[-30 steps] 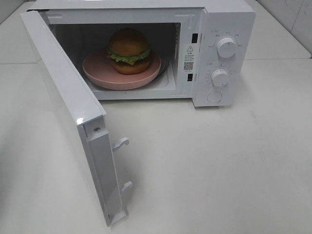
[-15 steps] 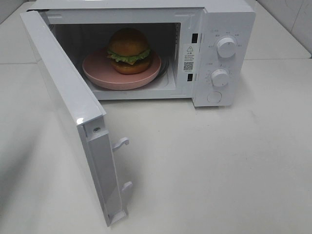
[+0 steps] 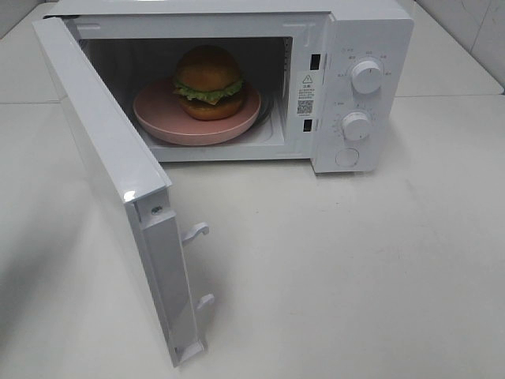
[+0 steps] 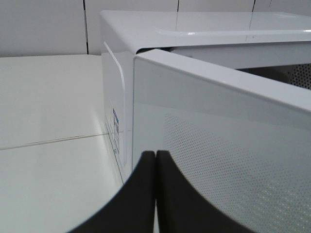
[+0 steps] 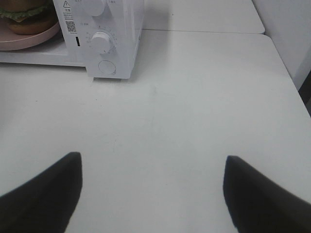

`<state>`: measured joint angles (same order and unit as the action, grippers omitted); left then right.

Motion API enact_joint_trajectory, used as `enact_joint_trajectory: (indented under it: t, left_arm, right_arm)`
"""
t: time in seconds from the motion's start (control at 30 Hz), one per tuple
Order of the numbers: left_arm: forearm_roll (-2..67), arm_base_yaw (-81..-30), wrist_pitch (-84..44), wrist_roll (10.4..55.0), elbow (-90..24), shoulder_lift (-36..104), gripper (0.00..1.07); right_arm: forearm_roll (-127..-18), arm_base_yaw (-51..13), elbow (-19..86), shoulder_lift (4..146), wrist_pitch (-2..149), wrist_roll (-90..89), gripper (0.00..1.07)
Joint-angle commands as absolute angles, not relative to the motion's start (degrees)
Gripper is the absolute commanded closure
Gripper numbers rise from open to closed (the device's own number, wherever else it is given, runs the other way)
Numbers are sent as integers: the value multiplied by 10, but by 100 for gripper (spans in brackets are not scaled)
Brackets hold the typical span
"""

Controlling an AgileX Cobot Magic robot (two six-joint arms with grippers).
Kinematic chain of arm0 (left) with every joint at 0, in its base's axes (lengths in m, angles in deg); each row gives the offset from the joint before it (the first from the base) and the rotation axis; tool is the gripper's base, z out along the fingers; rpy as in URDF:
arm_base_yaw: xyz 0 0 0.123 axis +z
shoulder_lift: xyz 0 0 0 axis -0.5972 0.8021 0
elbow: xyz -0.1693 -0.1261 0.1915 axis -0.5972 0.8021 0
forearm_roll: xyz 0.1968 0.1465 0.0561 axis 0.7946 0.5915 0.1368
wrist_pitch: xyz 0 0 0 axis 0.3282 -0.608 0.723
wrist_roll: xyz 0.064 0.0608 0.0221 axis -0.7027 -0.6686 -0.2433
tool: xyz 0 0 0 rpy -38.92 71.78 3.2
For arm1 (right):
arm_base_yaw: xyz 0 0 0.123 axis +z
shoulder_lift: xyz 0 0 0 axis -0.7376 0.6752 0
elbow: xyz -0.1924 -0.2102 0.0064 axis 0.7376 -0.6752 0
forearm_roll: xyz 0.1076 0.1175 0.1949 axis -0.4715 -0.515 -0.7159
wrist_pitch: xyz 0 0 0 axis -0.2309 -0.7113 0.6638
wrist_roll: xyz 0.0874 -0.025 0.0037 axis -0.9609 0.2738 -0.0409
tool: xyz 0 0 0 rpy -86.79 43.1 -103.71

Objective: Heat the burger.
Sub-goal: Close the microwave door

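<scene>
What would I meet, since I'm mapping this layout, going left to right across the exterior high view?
Open microwave door → burger → warning sticker on the front frame → control panel with its two knobs.

This looks like a kitchen corner to me: a white household microwave [image 3: 387, 39] stands ahead of my right tool [image 5: 150, 158] on a plain white worktop [image 3: 355, 268], with a pale panelled wall [image 4: 43, 26] behind it.

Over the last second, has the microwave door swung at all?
No. The door stands at the same open angle to the microwave body, swung neither wider nor closer.
</scene>
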<state>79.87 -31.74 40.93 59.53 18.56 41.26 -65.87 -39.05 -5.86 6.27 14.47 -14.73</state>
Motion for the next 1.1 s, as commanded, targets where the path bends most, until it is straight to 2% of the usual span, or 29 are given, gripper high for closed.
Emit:
enact_joint_trajectory:
  t: [0.03, 0.2, 0.3, 0.37, 0.4, 0.43, 0.47, 0.53, 0.67, 0.73, 0.83, 1.03, 1.1]
  left_arm:
    - [804, -321, 424, 601, 179, 427, 107]
    - [804, -321, 428, 601, 179, 437, 107]
    - [800, -338, 425, 596, 179, 442, 107]
    - [787, -376, 409, 560, 175, 452, 107]
    - [787, -376, 409, 560, 175, 452, 107]
    - [754, -400, 400, 540, 175, 461, 107]
    - [754, -400, 400, 540, 175, 461, 107]
    - [717, -434, 400, 512, 175, 476, 107]
    - [697, -468, 401, 503, 175, 493, 107]
    - [660, -504, 411, 486, 175, 515, 107]
    - [630, -524, 429, 483, 175, 533, 107]
    - [621, -549, 439, 482, 166, 556, 107]
    - [606, -578, 444, 480, 150, 579, 107]
  right_arm:
    - [-658, -394, -59, 47, 149, -151, 31]
    - [-658, -394, -59, 47, 149, -151, 31]
    - [-658, -394, -59, 47, 149, -151, 31]
    - [-658, -394, -59, 47, 149, -151, 31]
    - [-658, -394, -59, 47, 149, -151, 31]
    - [-658, -394, -59, 47, 149, -151, 31]
    - [-658, -394, -59, 47, 149, -151, 31]
    - [-658, -394, -59, 47, 149, -151, 31]
    - [-658, -394, -59, 47, 149, -151, 31]
    - [-658, -394, -59, 47, 149, -151, 31]
    - [-658, -394, -59, 47, 149, -151, 31]
    - [-658, -394, -59, 47, 149, -151, 31]
    - [-658, -394, -59, 47, 149, -151, 31]
